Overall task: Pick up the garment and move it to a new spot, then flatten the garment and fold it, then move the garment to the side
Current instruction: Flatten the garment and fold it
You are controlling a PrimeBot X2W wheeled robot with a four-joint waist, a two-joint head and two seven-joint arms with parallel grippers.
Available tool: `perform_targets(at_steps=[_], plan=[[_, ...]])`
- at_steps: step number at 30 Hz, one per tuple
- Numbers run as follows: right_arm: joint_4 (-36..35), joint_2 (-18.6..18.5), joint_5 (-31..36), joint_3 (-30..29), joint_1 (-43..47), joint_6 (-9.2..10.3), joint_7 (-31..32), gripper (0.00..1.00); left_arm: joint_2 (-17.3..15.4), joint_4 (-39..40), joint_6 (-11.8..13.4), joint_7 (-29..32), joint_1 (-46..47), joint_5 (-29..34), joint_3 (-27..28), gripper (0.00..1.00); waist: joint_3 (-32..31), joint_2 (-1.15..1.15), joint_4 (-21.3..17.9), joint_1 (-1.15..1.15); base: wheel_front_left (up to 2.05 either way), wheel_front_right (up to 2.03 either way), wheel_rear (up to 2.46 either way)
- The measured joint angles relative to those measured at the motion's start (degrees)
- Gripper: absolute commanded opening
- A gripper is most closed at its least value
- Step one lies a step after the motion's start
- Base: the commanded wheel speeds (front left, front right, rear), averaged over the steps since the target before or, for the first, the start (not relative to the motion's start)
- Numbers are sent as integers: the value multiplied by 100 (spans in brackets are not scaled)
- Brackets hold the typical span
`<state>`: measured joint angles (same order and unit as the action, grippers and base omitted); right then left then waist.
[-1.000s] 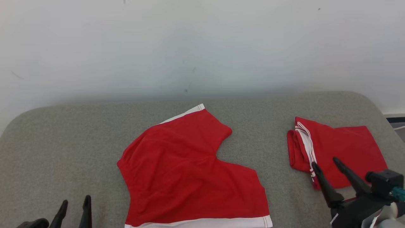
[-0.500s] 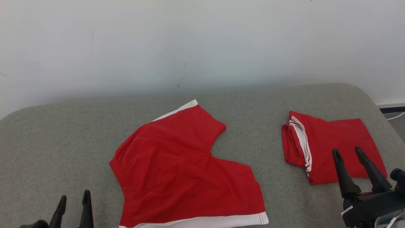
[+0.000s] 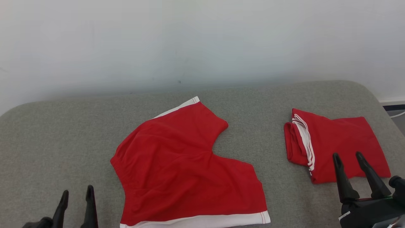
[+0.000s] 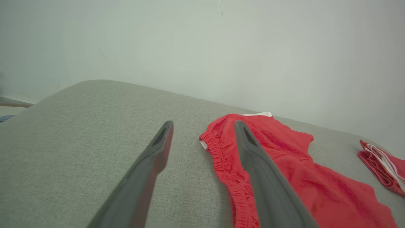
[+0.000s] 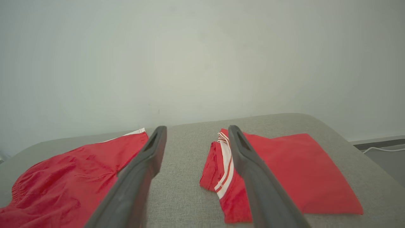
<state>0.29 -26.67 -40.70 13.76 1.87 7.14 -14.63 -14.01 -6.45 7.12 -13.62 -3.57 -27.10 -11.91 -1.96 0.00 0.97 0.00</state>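
The red garment (image 3: 186,164) is spread out in the middle of the table (image 3: 63,133). It looks flattened but not yet folded, so the folding and the move to the side seem left to be done. Another pair, the folded shorts (image 3: 338,142), is seen at 3 o'clock, well apart from it. The left gripper (image 3: 78,190) at 7 o'clock and the right gripper (image 3: 347,155) at 4 o'clock are seen with jaws released, and nothing is gripped. The table is covered in soft grey cloth with rounded corners. A plain pale wall (image 3: 202,41) is seen at 12 o'clock.
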Motion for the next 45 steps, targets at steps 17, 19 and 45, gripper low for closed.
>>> perform_targets(at_steps=[17,19,45], plan=[[140,-40,265,377,1,0,160,100,-133,421,0,958,-109,616,-327,100,-52,0,85,0,0,0,0],[114,-18,268,377,2,0,159,100,-2,491,0,985,-131,612,-157,100,-63,0,90,0,0,0,0],[49,94,266,376,1,0,213,100,279,940,0,1367,-197,962,269,100,-51,0,121,0,0,0,0]])
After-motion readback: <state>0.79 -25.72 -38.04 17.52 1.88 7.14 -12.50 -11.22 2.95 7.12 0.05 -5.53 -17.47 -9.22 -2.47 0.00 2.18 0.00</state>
